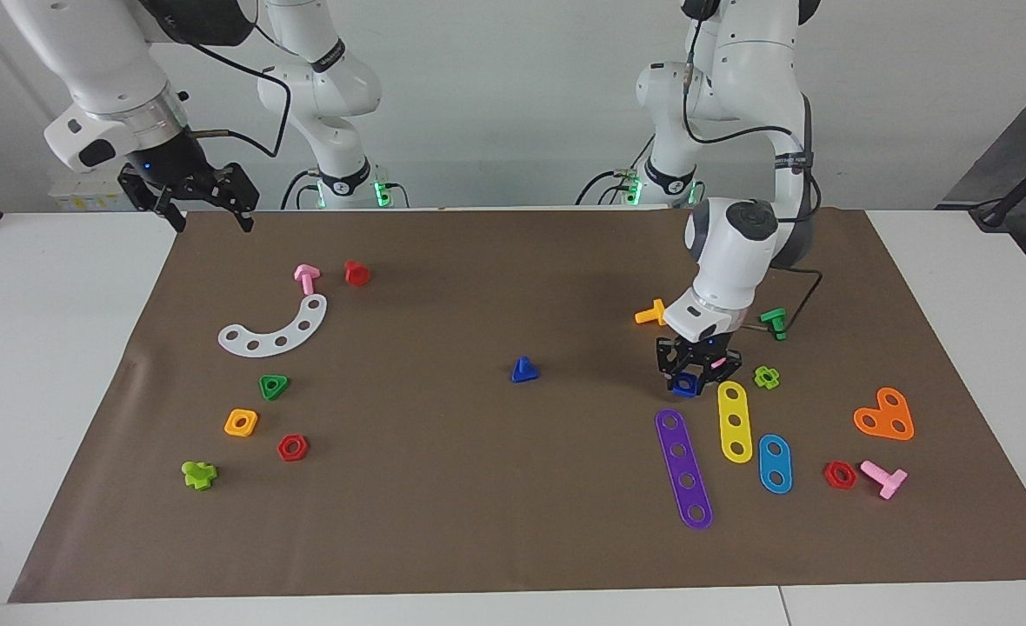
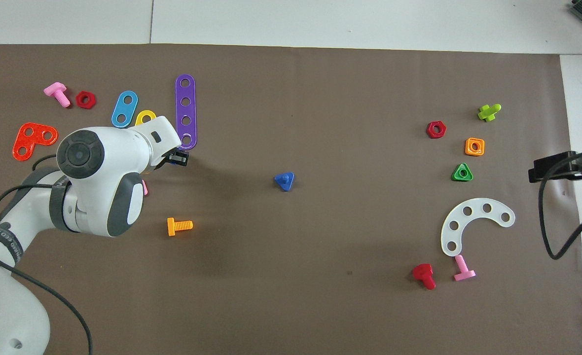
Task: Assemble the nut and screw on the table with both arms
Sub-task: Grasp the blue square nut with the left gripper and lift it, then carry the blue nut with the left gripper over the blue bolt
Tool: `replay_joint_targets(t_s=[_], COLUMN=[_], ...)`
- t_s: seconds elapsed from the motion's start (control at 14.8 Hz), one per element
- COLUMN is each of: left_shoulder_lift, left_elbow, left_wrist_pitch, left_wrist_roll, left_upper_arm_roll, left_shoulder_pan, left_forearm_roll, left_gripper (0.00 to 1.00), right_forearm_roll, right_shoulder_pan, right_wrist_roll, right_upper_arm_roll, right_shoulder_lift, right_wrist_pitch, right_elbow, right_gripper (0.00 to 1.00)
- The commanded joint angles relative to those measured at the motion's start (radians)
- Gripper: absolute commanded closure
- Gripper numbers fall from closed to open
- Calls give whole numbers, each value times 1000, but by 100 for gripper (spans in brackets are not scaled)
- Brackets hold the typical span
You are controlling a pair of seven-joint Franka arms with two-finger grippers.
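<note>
Fingers (image 1: 676, 372) of the left gripper (image 1: 696, 376) stand low at the mat, one on each side of the nut (image 1: 685, 385), a dark blue square piece that sits between them; whether they already press on it or only bracket it cannot be told. From overhead the left arm's white wrist covers most of this spot, and only the black tip of the left gripper (image 2: 178, 159) shows beside the purple strip (image 2: 185, 111).

Just beside these fingers, farther from the robots, lie the purple strip (image 1: 683, 469) and the yellow strip (image 1: 734, 421), with the light blue strip (image 1: 775, 463) next to the yellow one. An orange screw (image 1: 650, 313) and a green screw (image 1: 774, 322) lie nearer to the robots than the fingers, one to each side of the wrist.

The screw (image 1: 522, 369), dark blue with a triangular head, rests head-up near the middle of the brown mat (image 1: 513, 522), well apart from the left fingers and toward the right arm's end; overhead it shows as a blue triangle (image 2: 284, 181).

The right gripper (image 1: 209, 196) hangs in the air over the edge of the mat at the right arm's end of the table (image 1: 43, 391), its fingers spread open and holding nothing, waiting. A white curved strip (image 1: 275, 330) and a green triangular nut (image 1: 273, 386) lie on the mat at that end.
</note>
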Motion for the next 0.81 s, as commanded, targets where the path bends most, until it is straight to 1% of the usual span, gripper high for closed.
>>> replay_joint_targets(t_s=[0.0, 0.07, 0.2, 0.27, 0.54, 0.74], left_shoulder_lift=[28, 39, 56, 59, 144, 157], left_elbow=[146, 182, 222, 249, 392, 398], left_wrist_pitch=[-142, -158, -175, -203, -294, -300], left_wrist_roll=[-70, -117, -197, -238, -439, -576], left_upper_arm_roll=[10, 12, 12, 12, 19, 19], left_shoulder_pan=[-52, -68, -114, -142, -254, -317], left_forearm_roll=[-14, -14, -15, -17, 14, 60], left_gripper=[100, 100, 100, 100, 100, 100], right_forearm_roll=[-15, -15, -14, -12, -11, -9], right_shoulder_pan=[-1, -1, -1, -1, 1, 1], right_wrist_roll=[-21, -21, -21, -21, -19, -18], right_upper_arm_roll=[1, 1, 1, 1, 1, 1], right_shoulder_lift=[-3, -3, -5, -5, -10, -10], right_wrist_pitch=[-5, -5, -1, 1, -5, 2], right_elbow=[18, 17, 14, 12, 4, 4], right_gripper=[0, 0, 0, 0, 0, 0])
